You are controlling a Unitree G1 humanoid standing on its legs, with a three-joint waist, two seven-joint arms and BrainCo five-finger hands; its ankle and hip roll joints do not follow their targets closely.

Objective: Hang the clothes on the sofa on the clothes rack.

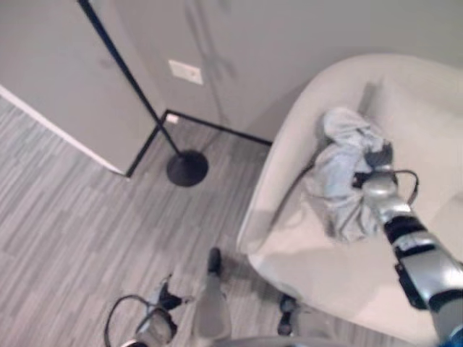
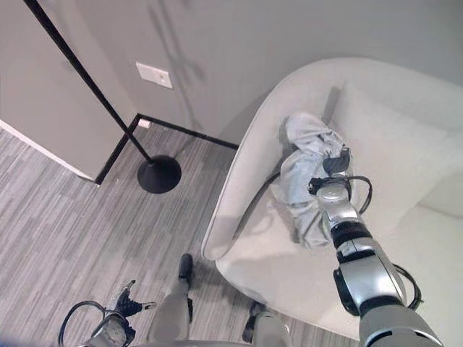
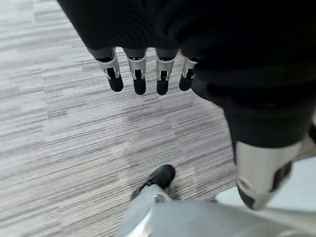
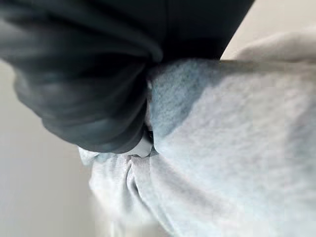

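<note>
A light grey-blue garment (image 1: 340, 170) lies bunched on the seat of the cream sofa (image 1: 278, 155), against its left armrest. My right hand (image 1: 377, 160) reaches from the lower right and is buried in the upper part of the garment. Close up, the cloth (image 4: 232, 148) wraps against the hand's dark cover (image 4: 98, 74). The clothes rack shows as a slanted black pole (image 1: 119, 61) on a round black base (image 1: 187, 168), on the floor left of the sofa. My left hand (image 3: 139, 74) hangs low over the floor with straight fingers and holds nothing.
Grey striped floor (image 1: 79, 238) spreads between the rack's base and the sofa. A grey wall with a white socket plate (image 1: 186, 71) and a black skirting strip (image 1: 217, 129) stands behind both. A white-edged wall corner (image 1: 65, 137) juts out on the left.
</note>
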